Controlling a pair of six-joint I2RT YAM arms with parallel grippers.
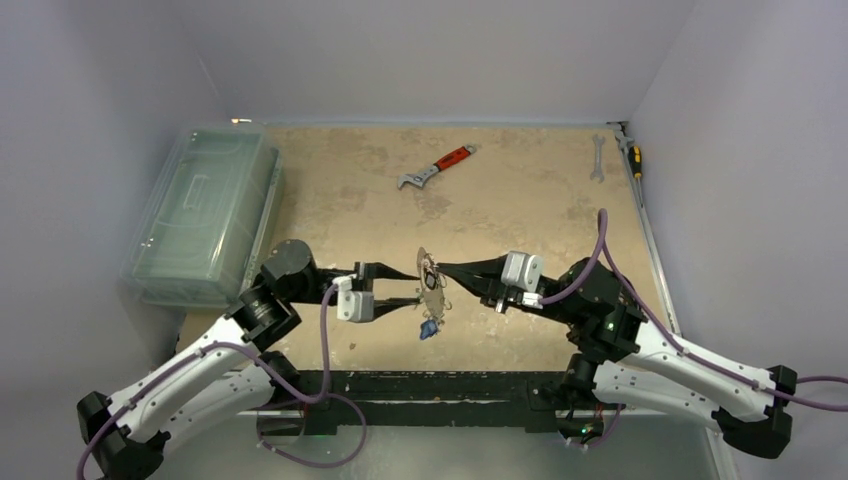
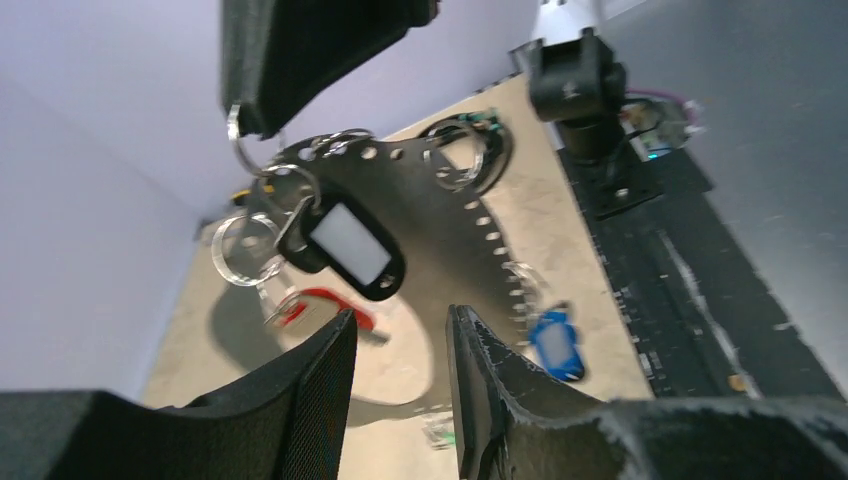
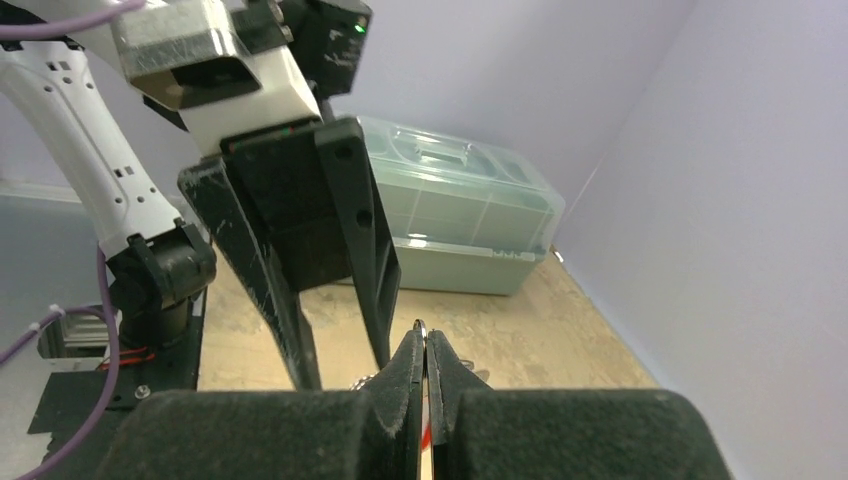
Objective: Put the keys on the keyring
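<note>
Grip: right gripper (image 3: 424, 345) clamps keyring (image 1: 432, 283) edge, ring upright mid-air | left gripper (image 2: 400, 315) part-open, empty, just beside it | black key (image 2: 345, 245) hangs on ring | tip: keep ring steady, close left squarely.

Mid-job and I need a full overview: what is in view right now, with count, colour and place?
keyring: one, silvery, held up over the table's centre
keys: at least two, black tag and blue tag, hanging on the keyring
adjustable wrench: one, red handle, far centre
spanner: one, silver, far right
screwdriver: one, yellow and black, far right by the wall
storage box: one, clear greenish, left side
table: one, tan
left hand: black, open, at the keyring's left
right hand: black, shut on the keyring
</note>
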